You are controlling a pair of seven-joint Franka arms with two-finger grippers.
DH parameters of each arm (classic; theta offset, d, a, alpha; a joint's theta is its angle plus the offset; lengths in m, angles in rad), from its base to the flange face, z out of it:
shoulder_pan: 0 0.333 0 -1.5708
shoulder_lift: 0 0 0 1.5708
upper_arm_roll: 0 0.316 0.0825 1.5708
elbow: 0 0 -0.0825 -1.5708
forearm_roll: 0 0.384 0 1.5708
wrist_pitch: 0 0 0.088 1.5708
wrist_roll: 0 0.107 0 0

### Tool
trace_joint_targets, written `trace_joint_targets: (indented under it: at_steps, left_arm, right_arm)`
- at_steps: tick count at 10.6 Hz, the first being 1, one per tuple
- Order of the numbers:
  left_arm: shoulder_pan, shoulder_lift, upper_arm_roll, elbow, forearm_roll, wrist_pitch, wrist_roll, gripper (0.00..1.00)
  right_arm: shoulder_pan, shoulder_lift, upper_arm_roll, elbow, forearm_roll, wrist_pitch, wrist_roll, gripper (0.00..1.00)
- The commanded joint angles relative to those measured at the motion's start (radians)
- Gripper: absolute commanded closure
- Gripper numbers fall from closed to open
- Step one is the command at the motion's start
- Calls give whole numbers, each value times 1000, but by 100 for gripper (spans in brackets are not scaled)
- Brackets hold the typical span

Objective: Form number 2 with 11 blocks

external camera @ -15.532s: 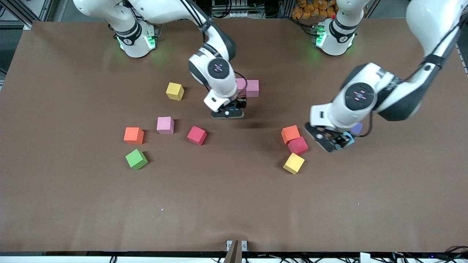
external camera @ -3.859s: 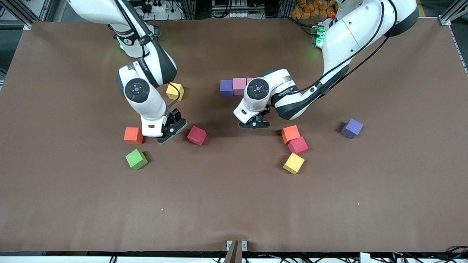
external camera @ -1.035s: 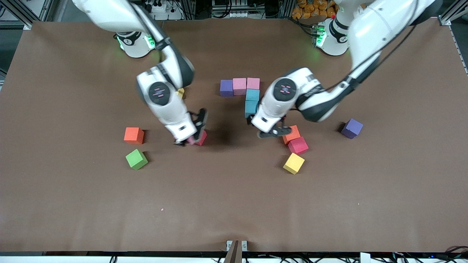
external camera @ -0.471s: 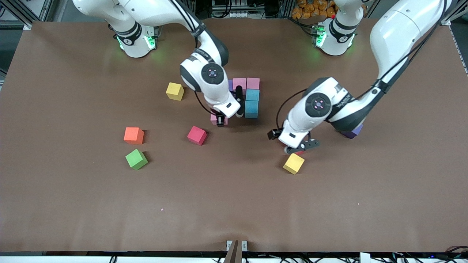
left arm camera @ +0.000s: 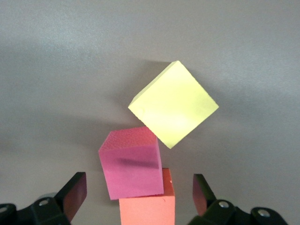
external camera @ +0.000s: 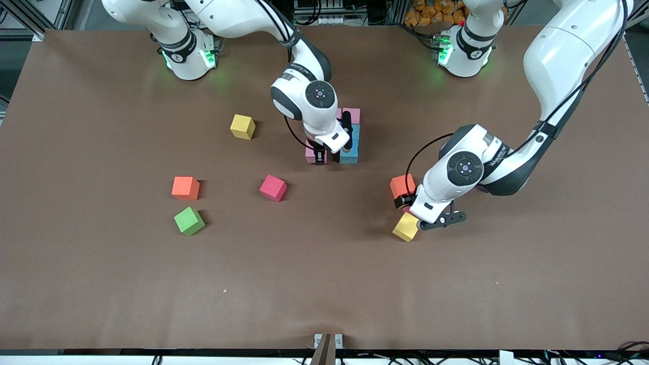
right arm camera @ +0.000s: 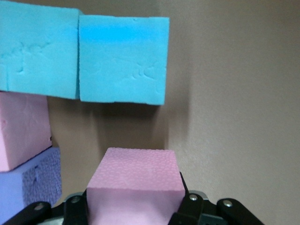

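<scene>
Carried over beside the light blue blocks (right arm camera: 121,58), right hand (right arm camera: 133,206) grips pink block (right arm camera: 136,180); left hand (left arm camera: 136,199) released.

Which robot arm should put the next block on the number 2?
The right arm, probably. Its right claw is shut on a pink block right beside the light blue blocks of the started number. The left claw hangs open over the loose yellow block, holding nothing.
</scene>
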Motion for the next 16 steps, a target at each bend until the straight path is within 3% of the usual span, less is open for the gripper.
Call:
trace_joint_targets:
  at_steps: [1,6,10,11,14,16]
  left_arm:
    - [-32,20,19,18,-6,-19,17,0]
    - [-96,34,104,17,-5,-19,19,0]
    - [-99,47,117,15,-5,-19,22,0]
    - [-99,49,117,17,-6,-19,23,15]
    - [-98,63,118,17,-6,-19,25,28]
    - [-98,57,118,20,-5,-18,20,43]
  right_arm:
    - [25,48,-8,63,-36,-13,59,37]
    - [35,85,-6,96,-36,-9,81,37]
    - [43,111,-6,129,-33,-6,85,37]
    - [48,112,-6,131,-35,-6,96,37]
    - [49,125,-6,145,-35,-4,104,37]
    - [55,129,-6,152,-33,-4,105,37]
